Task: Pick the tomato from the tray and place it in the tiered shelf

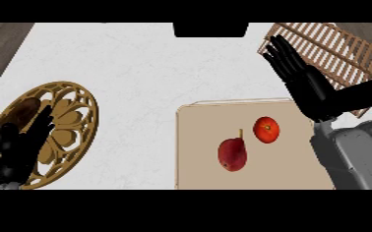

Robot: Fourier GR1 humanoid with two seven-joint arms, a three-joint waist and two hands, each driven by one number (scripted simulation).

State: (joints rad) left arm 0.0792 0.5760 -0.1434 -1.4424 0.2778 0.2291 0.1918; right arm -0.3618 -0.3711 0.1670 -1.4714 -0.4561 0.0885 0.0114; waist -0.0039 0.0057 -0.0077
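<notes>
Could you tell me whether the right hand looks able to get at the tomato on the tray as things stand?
Probably yes. The right hand is open, raised just beyond the tray, and the tomato lies uncovered near it. Only the pear sits close by, on the tomato's far side from the hand.

Tomato (266, 130) red-orange. Pear (232, 153) dark red. Tray (203, 147) beige. Trivet (62, 123) golden, floral cutout pattern. Shelf (330, 44) light-brown slats. Counter (145, 69) white, faintly marbled. Hands (309, 86) black.
</notes>
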